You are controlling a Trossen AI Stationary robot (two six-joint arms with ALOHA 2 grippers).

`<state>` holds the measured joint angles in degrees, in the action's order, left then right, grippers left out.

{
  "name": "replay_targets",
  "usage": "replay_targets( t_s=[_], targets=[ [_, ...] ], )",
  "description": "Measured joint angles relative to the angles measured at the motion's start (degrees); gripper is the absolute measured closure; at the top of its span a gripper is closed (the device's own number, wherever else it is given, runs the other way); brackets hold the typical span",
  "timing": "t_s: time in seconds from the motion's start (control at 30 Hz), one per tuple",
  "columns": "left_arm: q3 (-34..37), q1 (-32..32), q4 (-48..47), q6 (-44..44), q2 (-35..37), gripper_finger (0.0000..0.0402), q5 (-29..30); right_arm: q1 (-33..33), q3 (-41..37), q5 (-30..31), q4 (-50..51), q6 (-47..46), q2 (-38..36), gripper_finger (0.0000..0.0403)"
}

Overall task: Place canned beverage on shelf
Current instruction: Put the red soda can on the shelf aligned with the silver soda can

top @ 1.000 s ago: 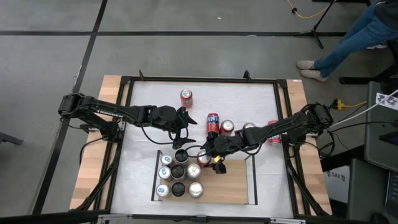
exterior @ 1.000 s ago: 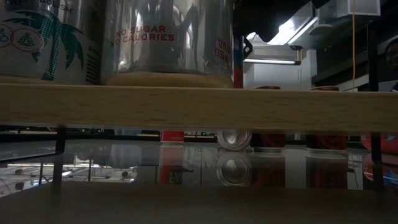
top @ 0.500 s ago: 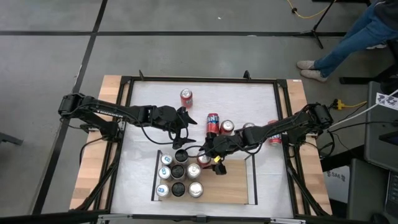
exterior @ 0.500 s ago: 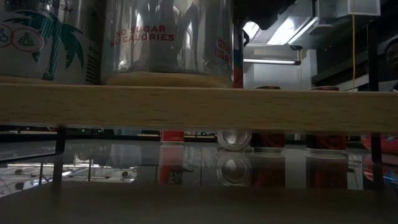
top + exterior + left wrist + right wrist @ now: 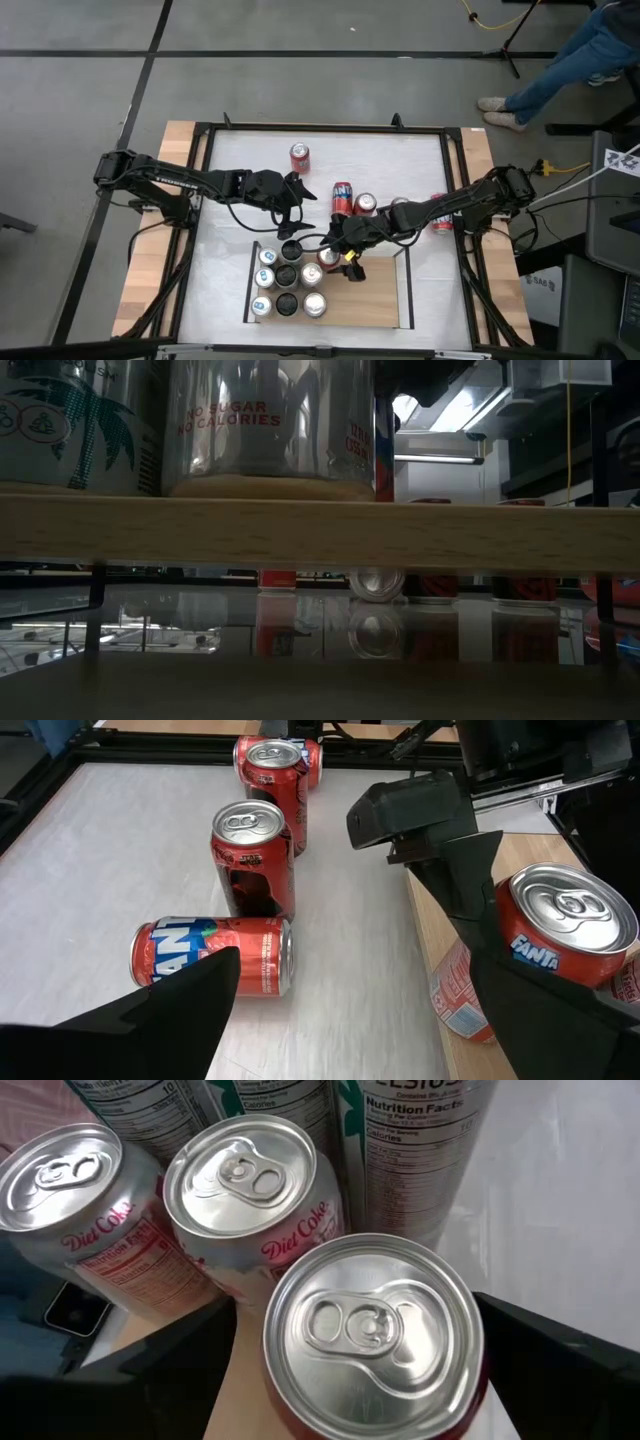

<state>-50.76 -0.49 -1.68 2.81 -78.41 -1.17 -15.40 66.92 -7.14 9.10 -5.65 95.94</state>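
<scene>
While the right gripper point(image 5: 335, 252) straddles, jaws wide and not clamped, a red can point(image 5: 375, 1342) standing on the shelf point(image 5: 375, 300) just right of the silver cans point(image 5: 288, 283), presumably to extend that block, the left gripper point(image 5: 292, 222) waits open just beyond the shelf's far edge.

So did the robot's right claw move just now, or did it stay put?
No. In the high view the right gripper sits in the same spot over the back edge of the shelf, around a Fanta can, as before.
</scene>
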Motion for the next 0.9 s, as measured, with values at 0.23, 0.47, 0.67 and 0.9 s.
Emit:
replay_targets(
  t_s=[0.23,0.47,0.67,0.9],
  targets=[
    [0.0,0.0,0.0,0.0,0.0,0.0014,0.0,0.1,0.0,0.5,0.0,0.0,0.0,0.002],
    [0.0,0.0,0.0,0.0,0.0,0.0014,0.0,0.1,0.3,1.5,0.8,0.0,-0.8,0.002],
    [0.0,0.0,0.0,0.0,0.0,0.0014,0.0,0.1,2.9,2.9,4.4,0.2,-1.0,0.002],
    [0.0,0.0,0.0,0.0,0.5,0.0014,0.0,0.1,7.8,3.3,13.6,1.7,-1.0,0.002]
  ],
)
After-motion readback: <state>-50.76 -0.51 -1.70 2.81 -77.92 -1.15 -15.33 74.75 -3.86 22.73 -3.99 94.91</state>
